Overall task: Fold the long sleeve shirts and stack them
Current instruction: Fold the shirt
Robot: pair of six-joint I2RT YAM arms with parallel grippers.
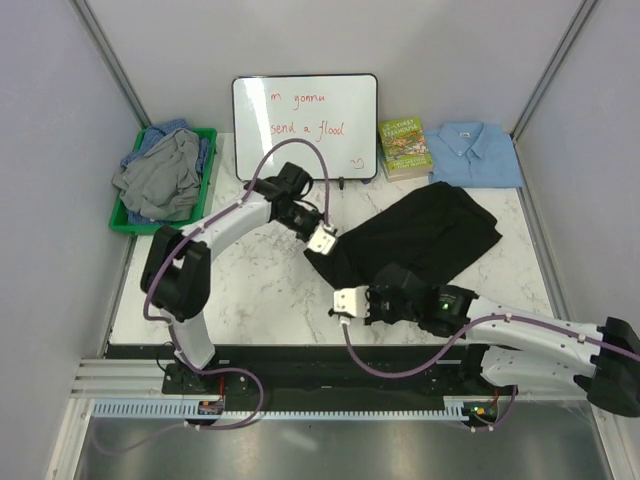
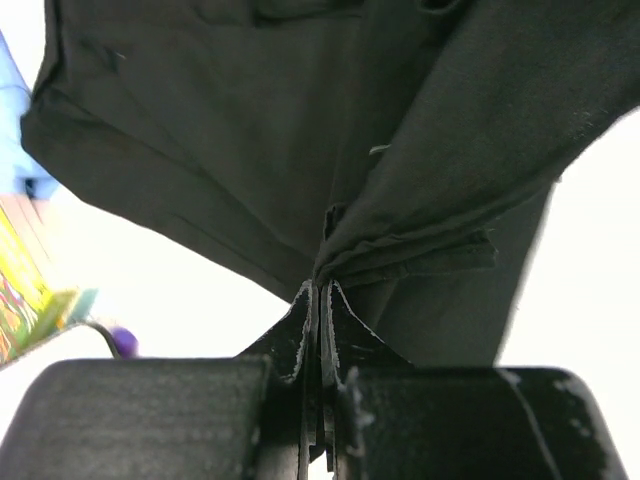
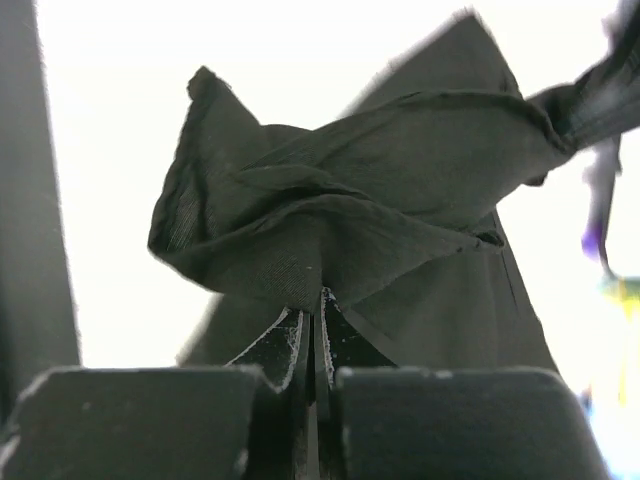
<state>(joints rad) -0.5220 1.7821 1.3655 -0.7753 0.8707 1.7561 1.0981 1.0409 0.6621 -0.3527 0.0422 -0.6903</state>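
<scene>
You've got the left gripper [image 2: 318, 292] pinched shut on a bunched edge of the black shirt [image 1: 430, 235], with cloth fanning out just past its fingertips. Your right gripper [image 3: 312, 300] is clamped on another gathered fold right at its tips. The rest of the shirt lies on the table [image 1: 250, 290] beyond both.

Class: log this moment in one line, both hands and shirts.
left hand: shut on black shirt | right hand: shut on black shirt | light blue shirt: folded, far right | grey shirt: in green bin
</scene>
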